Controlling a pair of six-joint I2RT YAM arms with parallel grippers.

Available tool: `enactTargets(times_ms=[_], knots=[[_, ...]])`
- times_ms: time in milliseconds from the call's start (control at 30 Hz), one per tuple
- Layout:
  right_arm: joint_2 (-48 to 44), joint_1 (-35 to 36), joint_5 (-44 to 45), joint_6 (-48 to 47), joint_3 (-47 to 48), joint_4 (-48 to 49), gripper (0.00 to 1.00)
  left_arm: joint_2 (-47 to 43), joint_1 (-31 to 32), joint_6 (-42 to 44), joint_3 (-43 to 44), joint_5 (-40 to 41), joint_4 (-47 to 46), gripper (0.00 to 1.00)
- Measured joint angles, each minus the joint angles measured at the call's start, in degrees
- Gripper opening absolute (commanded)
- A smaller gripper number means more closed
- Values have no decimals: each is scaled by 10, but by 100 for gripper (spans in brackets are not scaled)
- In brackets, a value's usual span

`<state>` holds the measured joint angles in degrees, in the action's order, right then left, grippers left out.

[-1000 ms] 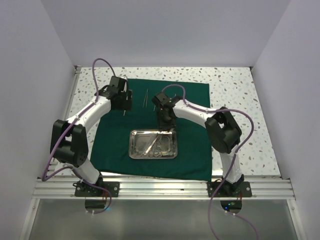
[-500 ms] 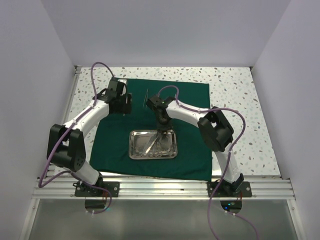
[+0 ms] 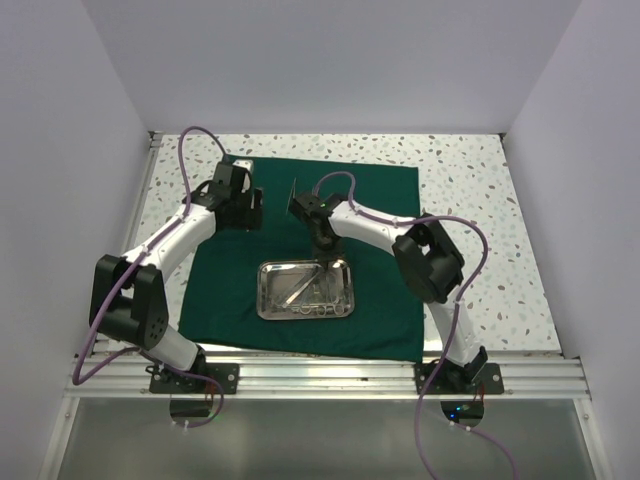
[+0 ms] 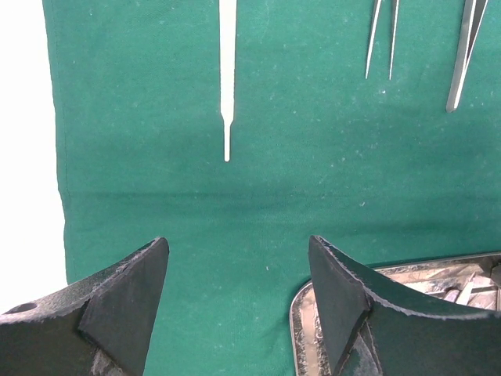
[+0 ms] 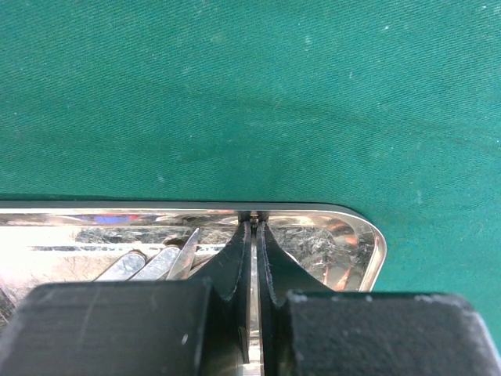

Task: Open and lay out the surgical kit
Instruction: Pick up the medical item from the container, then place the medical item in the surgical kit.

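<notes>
The dark green cloth point(image 3: 380, 200) lies spread flat on the table. The steel tray point(image 3: 345, 300) sits on its near middle with several silver instruments point(image 3: 300, 288) inside. My right gripper point(image 3: 323, 258) points down at the tray's far rim point(image 5: 156, 210) and is shut point(image 5: 254, 221) on a thin silver instrument between its pads. My left gripper point(image 3: 244, 213) hangs open and empty point(image 4: 239, 243) over the cloth's left part. A slim scalpel handle lies on the cloth ahead of it. Two more instruments point(image 4: 381, 39) point(image 4: 467, 47) lie to its right.
The tray's corner point(image 4: 301, 313) shows beside my left gripper's right finger. Speckled tabletop point(image 3: 480, 180) borders the cloth on the right and back. White walls close in the left, right and back. A metal rail point(image 3: 320, 375) runs along the near edge.
My right wrist has come down a little at the tray's far rim. My left gripper has barely moved over the far left of the cloth.
</notes>
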<state>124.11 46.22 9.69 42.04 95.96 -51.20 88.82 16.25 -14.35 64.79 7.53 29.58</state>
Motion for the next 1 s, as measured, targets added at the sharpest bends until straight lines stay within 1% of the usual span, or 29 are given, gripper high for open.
enactTargets(times_ms=[300,500,633,733,867,1000], knots=[[3,8,4,0,30,-22,0,2,0,0,0,-1,1,75],[3,12,34,-3,97,-50,0,4,0,0,7,0,4,75],[3,2,55,-12,132,-54,0,4,0,0,14,2,8,75],[3,-23,63,-24,149,-56,0,4,0,0,19,2,12,75],[9,-79,74,-46,182,-61,0,4,0,0,24,2,16,75],[56,-147,92,-77,273,-66,0,4,0,0,26,1,19,75]])
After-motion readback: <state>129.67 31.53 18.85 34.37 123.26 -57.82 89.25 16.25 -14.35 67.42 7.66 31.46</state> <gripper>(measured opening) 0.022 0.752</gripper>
